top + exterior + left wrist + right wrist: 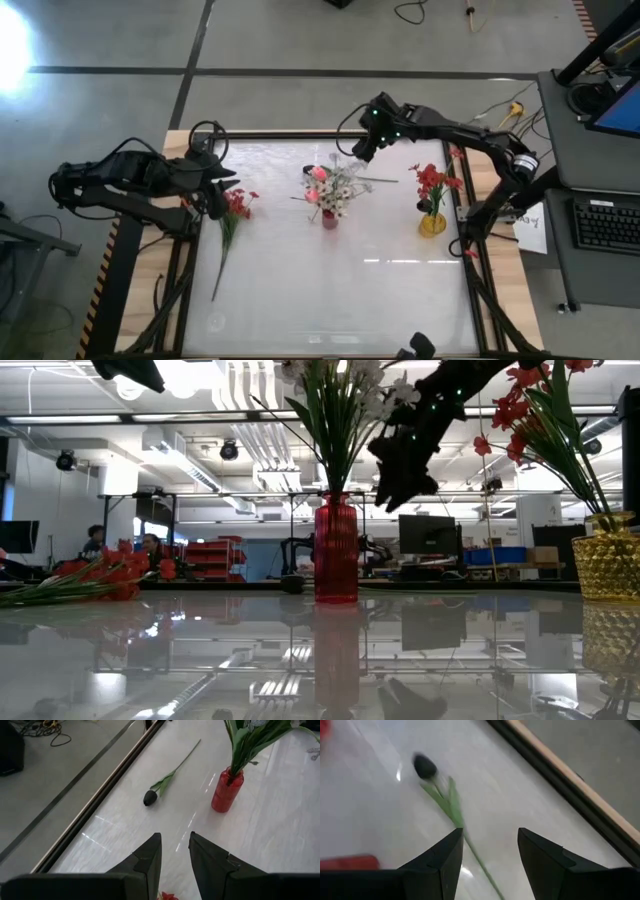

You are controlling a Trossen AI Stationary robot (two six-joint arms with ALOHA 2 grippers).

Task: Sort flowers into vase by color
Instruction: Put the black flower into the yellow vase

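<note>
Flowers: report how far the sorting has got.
Done: white and pink flowers stand in the red vase, red ones in the gold vase. In hand: the right tool, open, hovers over a dark bud. Left: a red bunch lying under the left tool.

Overhead camera straight down, low camera level across tabletop, both sharing red vase (329, 217), wrist cameras close.

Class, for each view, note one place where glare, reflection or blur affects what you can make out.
High view: bright glare at the top-left corner. Low view: the glossy table mirrors the red vase, and ceiling lights wash out the top. Right wrist view: the dark-budded flower is smeared. Left wrist view: light streaks on the table.
</note>
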